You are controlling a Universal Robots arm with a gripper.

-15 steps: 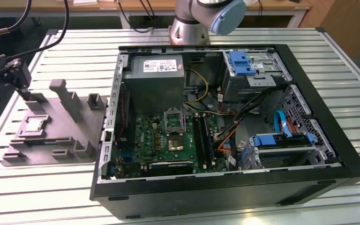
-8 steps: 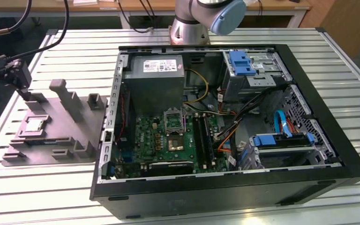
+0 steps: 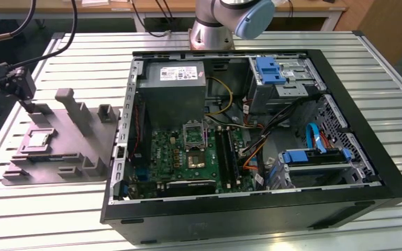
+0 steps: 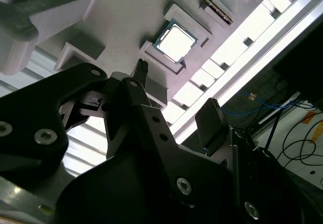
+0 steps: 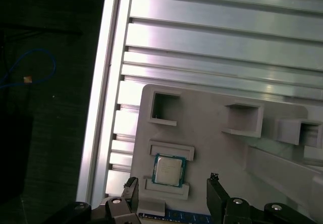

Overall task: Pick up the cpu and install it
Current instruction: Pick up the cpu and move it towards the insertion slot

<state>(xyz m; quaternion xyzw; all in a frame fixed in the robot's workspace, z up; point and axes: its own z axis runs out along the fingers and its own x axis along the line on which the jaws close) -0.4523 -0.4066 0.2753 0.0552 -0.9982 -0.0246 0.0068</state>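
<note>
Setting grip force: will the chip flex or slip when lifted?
Probably rigid: the chip is flat and square with a metal top. That shiny top may be slippery. Raised edges of the tray frame it, so pushing likely won't slide it.

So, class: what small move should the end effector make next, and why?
Probably a short descent: the open end effector hangs above the cpu, fingers either side, and the cpu lies flat in its grey fixture, not yet gripped.

The cpu (image 5: 169, 170), a small flat square chip with a silvery metal top and blue-green rim, lies level and top-up in a shallow grey seat (image 5: 166, 150), just beyond the gap between the gripper's (image 5: 173, 182) spread jaws, touching neither.
</note>
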